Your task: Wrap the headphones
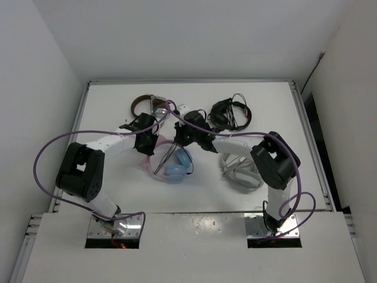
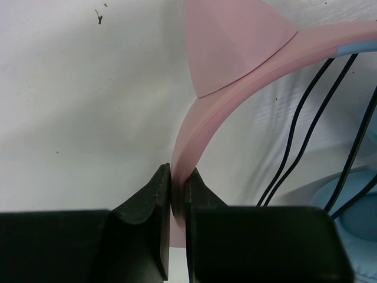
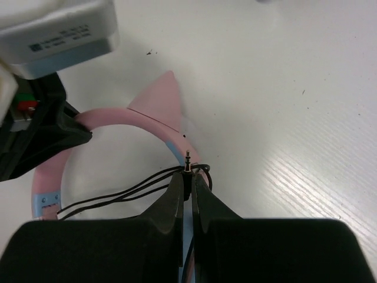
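The headphones [image 1: 174, 168] lie mid-table, with a pink cat-eared headband [image 2: 235, 65] and light blue earcups [image 2: 359, 221]. My left gripper [image 2: 177, 180] is shut on the pink headband, which also shows in the right wrist view [image 3: 132, 115]. My right gripper [image 3: 188, 177] is shut on the plug end of the thin black cable [image 3: 118, 196], the metal jack tip [image 3: 187, 158] poking out above the fingertips. Several strands of the cable [image 2: 306, 118] run across the headband. In the top view the left gripper [image 1: 146, 141] and the right gripper [image 1: 181, 138] sit just above the headphones.
Brown-banded headphones [image 1: 143, 105] lie at the back left, black headphones [image 1: 231, 113] at the back right, and grey-white headphones [image 1: 241, 171] beside my right arm. Purple arm cables loop over both arms.
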`<action>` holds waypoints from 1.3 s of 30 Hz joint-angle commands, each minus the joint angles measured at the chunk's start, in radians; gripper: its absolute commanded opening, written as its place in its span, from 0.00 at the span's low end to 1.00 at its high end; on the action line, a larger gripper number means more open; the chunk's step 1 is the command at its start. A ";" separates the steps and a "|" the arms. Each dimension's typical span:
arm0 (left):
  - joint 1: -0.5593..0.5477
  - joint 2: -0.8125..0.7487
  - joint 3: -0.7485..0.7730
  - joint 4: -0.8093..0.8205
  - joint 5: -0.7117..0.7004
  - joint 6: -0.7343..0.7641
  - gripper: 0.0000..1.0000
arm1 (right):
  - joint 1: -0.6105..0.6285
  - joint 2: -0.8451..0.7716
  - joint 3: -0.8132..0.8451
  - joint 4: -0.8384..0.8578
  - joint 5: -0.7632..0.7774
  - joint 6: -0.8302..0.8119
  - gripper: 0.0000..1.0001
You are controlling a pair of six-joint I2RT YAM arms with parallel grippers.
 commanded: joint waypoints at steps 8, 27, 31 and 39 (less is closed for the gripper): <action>-0.012 0.076 0.061 -0.026 0.036 -0.003 0.44 | -0.009 0.018 0.005 0.088 0.007 -0.001 0.00; 0.195 -0.102 0.042 0.030 0.060 -0.067 0.72 | 0.000 0.084 0.080 0.068 0.018 0.008 0.06; 0.205 -0.121 0.033 0.030 0.060 -0.058 0.75 | -0.009 0.096 0.091 0.068 -0.003 0.017 0.24; 0.239 -0.205 -0.005 0.056 0.071 -0.049 1.00 | 0.008 -0.035 0.053 0.077 -0.002 0.003 0.56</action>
